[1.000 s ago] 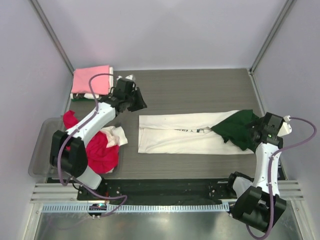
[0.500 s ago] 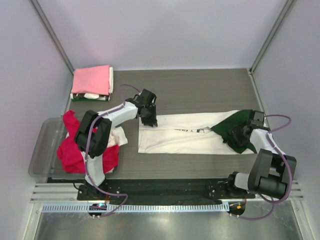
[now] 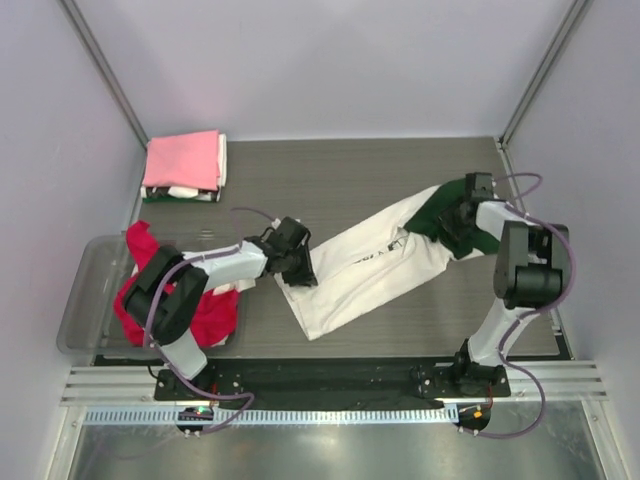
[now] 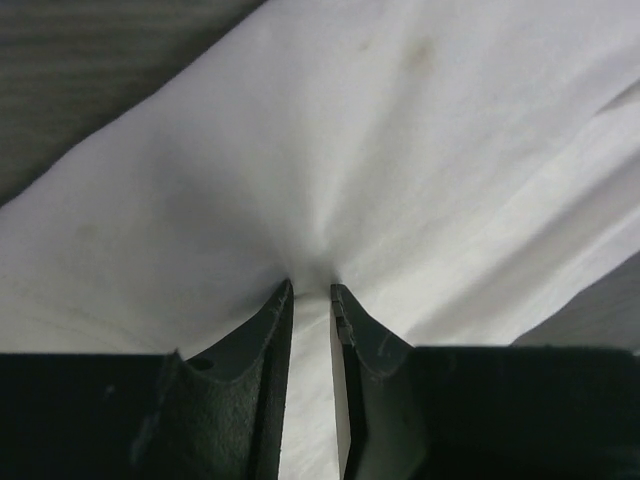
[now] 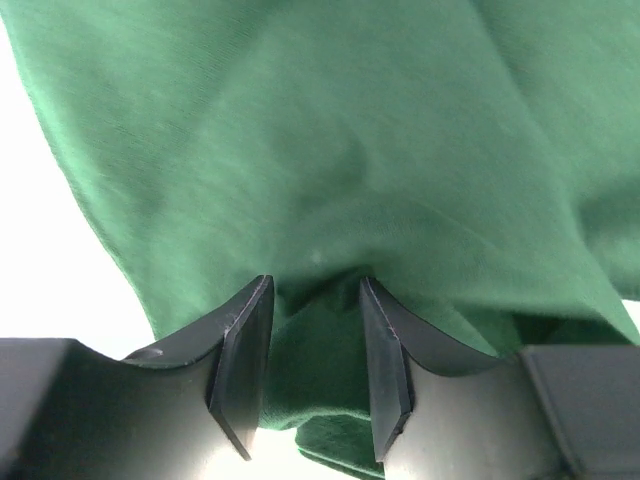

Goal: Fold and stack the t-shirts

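Observation:
The cream-white t-shirt [image 3: 360, 275] with black print lies folded long and slanted across the table. My left gripper [image 3: 299, 268] is shut on its near-left end, and the left wrist view shows white cloth [image 4: 400, 150] pinched between the narrow jaws of the left gripper [image 4: 310, 288]. The dark green t-shirt [image 3: 437, 208] lies bunched on the white one's far-right end. My right gripper [image 3: 457, 214] is shut on it; in the right wrist view a wad of green cloth [image 5: 350, 130] fills the gap of the right gripper [image 5: 315, 285]. A red-magenta t-shirt [image 3: 205, 310] lies crumpled at the left.
A folded pale pink t-shirt [image 3: 182, 158] tops a small stack at the back-left corner. The clear plastic bin [image 3: 80, 315] sits at the left edge, with the red-magenta t-shirt spilling over its side. Grey walls enclose the table on three sides.
The left gripper came down to the white t-shirt's left end and took hold. The right gripper closed on the green t-shirt and swung that end toward the back, slanting the white one.

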`<control>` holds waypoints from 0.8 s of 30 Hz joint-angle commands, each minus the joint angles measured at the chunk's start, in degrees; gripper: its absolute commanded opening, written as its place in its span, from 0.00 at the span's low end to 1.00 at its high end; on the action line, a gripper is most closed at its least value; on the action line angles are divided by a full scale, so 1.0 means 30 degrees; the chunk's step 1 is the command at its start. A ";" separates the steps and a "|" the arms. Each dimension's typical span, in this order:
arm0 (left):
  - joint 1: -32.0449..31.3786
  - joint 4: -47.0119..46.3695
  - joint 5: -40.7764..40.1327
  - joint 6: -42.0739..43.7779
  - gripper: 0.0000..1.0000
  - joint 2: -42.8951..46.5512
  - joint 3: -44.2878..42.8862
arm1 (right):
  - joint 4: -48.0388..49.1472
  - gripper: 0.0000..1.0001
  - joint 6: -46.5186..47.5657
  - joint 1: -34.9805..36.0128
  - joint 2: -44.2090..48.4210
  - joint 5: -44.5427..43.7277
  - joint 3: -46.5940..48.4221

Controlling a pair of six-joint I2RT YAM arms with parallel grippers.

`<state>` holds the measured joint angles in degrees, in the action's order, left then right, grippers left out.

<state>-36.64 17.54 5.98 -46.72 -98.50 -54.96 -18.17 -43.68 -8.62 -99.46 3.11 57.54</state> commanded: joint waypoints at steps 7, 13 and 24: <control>-0.7255 -0.0017 0.0497 -0.7065 0.24 -0.0095 0.1800 | 0.0580 0.43 0.1111 0.4600 -0.9643 0.3173 0.9874; -1.0253 0.0042 0.0468 -0.8918 0.22 -0.1383 -0.0310 | -0.1029 0.50 0.2108 0.6272 -1.3421 0.3914 1.5502; -1.0256 0.1240 0.0117 -0.7719 0.18 -0.1474 -0.1249 | -0.1677 0.51 0.1525 0.6448 -1.4308 0.2862 1.7618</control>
<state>-67.22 15.51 6.70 -71.50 -101.75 -57.25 -18.02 -40.14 11.25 -138.76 17.39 111.11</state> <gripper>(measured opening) 0.183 0.505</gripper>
